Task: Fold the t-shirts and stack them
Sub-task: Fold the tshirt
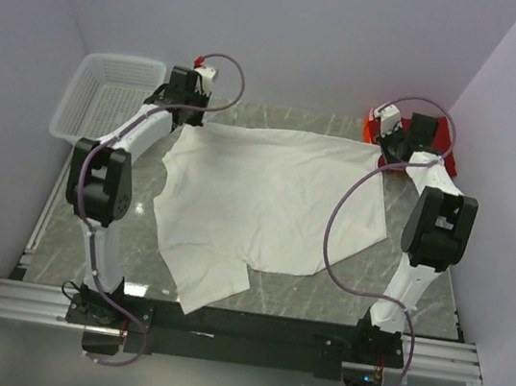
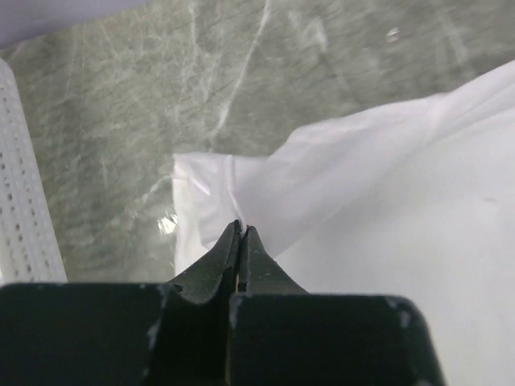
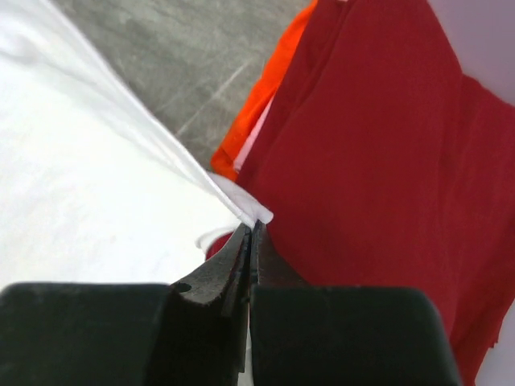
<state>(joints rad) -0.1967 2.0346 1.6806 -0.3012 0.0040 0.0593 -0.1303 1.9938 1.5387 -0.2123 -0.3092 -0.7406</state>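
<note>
The white t-shirt [image 1: 267,199] lies spread over the middle of the marble table, its far edge stretched between my two grippers. My left gripper [image 1: 185,112] is shut on its far left corner; in the left wrist view the gripper [image 2: 241,229] pinches the white t-shirt [image 2: 386,201]. My right gripper [image 1: 392,153] is shut on the far right corner; in the right wrist view the gripper [image 3: 253,229] grips the white t-shirt [image 3: 96,193] at its tip. The red t-shirt [image 1: 380,126], with an orange edge, lies bunched at the far right, and it shows in the right wrist view [image 3: 386,161] just beyond the fingertips.
A white mesh basket [image 1: 102,97] stands at the far left corner of the table, its wall visible in the left wrist view [image 2: 24,201]. Lilac walls close in the back and both sides. A black rail [image 1: 248,327] runs along the near edge.
</note>
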